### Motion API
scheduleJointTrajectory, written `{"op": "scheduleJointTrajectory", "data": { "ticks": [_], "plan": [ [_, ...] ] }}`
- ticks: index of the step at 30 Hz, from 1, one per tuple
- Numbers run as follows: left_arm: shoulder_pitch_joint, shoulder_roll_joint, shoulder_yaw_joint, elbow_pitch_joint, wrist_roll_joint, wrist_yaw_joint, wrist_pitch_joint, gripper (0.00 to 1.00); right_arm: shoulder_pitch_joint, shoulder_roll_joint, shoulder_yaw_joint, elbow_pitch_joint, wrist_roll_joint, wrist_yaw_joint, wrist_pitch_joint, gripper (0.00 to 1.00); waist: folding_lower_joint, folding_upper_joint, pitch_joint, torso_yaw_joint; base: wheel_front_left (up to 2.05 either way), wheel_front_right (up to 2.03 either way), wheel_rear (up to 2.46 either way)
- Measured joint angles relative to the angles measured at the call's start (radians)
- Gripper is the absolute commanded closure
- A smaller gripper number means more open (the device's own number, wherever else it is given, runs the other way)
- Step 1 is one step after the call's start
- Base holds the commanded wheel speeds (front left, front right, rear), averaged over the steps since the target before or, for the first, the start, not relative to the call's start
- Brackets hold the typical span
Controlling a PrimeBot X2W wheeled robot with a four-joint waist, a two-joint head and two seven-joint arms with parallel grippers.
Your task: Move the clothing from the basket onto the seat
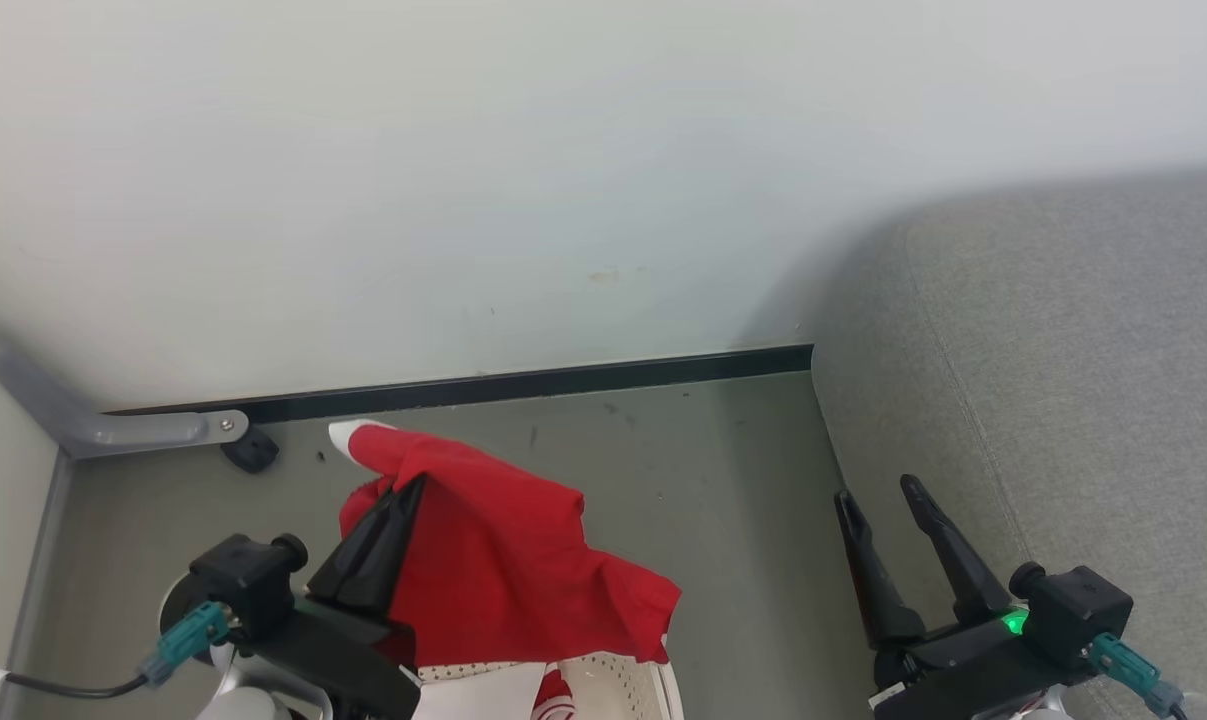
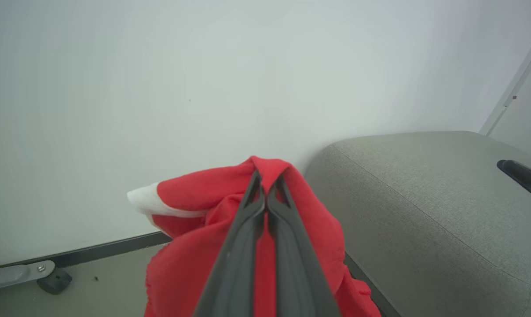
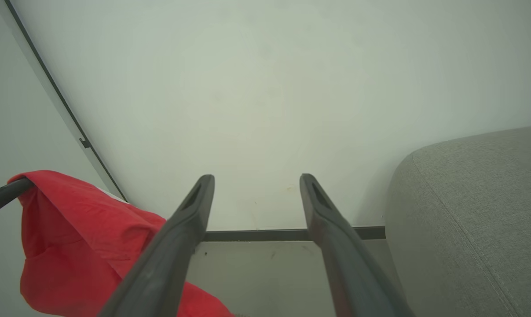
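My left gripper point(image 1: 413, 487) is shut on a fold of the red clothing point(image 1: 503, 560), which hangs lifted above the basket point(image 1: 623, 680), a cream perforated tub at the bottom edge. More red and white fabric point(image 1: 548, 700) lies in that basket. In the left wrist view the gripper point(image 2: 269, 179) pinches the clothing point(image 2: 186, 259), which has a white trim, with the grey seat point(image 2: 423, 211) to its right. My right gripper point(image 1: 875, 492) stands open and empty beside the seat point(image 1: 1083, 400). In the right wrist view the fingers point(image 3: 195, 211) are spread, with the clothing point(image 3: 71, 246) to their left and the seat point(image 3: 476, 211) to their right.
A pale wall point(image 1: 563, 180) with a black skirting strip point(image 1: 523, 385) stands close ahead. A grey metal bracket point(image 1: 113, 428) and a black rubber foot point(image 1: 251, 450) sit at the left corner. Grey floor point(image 1: 703, 470) lies between the basket and the seat.
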Motion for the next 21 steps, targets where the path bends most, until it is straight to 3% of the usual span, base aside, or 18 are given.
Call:
{"op": "scheduleJointTrajectory", "data": {
  "ticks": [13, 21],
  "plan": [
    [0.004, 0.034, 0.024, -0.187, 0.016, 0.027, 0.000, 1.00, -0.001, -0.036, 0.087, -0.033, 0.042, 0.000, 0.000, 0.00, 0.0001, 0.0002, -0.024, 0.000, 0.00, 0.00, 0.00],
    [0.003, 0.034, 0.006, -0.246, 0.028, 0.037, 0.018, 1.00, -0.039, -0.061, 0.234, -0.037, 0.055, 0.000, 0.001, 0.00, 0.0002, 0.0001, -0.023, 0.006, 0.00, 0.00, 0.00]
  ]
}}
